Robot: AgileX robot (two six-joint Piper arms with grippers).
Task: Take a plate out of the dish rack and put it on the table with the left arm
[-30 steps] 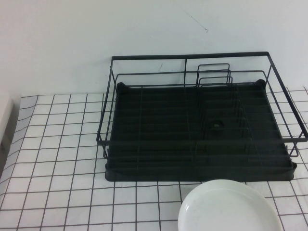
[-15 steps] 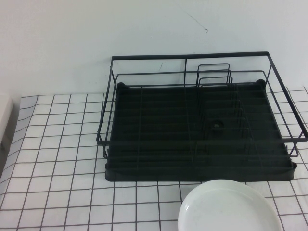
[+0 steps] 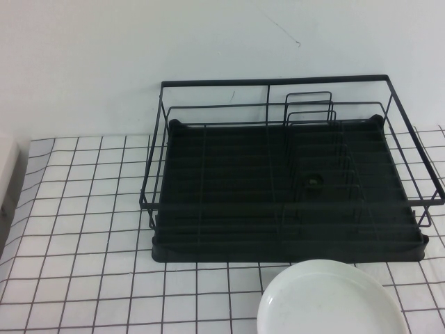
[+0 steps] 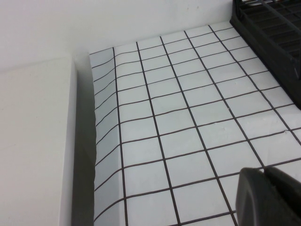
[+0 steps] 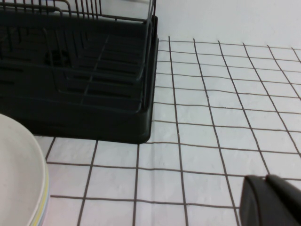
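Observation:
The off-white plate [image 3: 332, 299] lies flat on the tiled table [image 3: 83, 229], just in front of the black dish rack [image 3: 285, 181]. The rack holds no dishes that I can see. Neither arm appears in the high view. In the left wrist view my left gripper [image 4: 263, 172] is shut and empty above bare tiles, with the rack's corner [image 4: 277, 42] off to one side. In the right wrist view my right gripper [image 5: 265, 178] is shut and empty over the tiles. There the plate's rim [image 5: 19, 174] shows beside the rack [image 5: 84, 70], with thin yellow and blue edges under it.
A white block [image 4: 33, 141] borders the table's left edge and shows in the high view as a white block [image 3: 5, 167]. A plain white wall [image 3: 208, 42] rises right behind the rack. Bare tiles stretch to the left of the rack.

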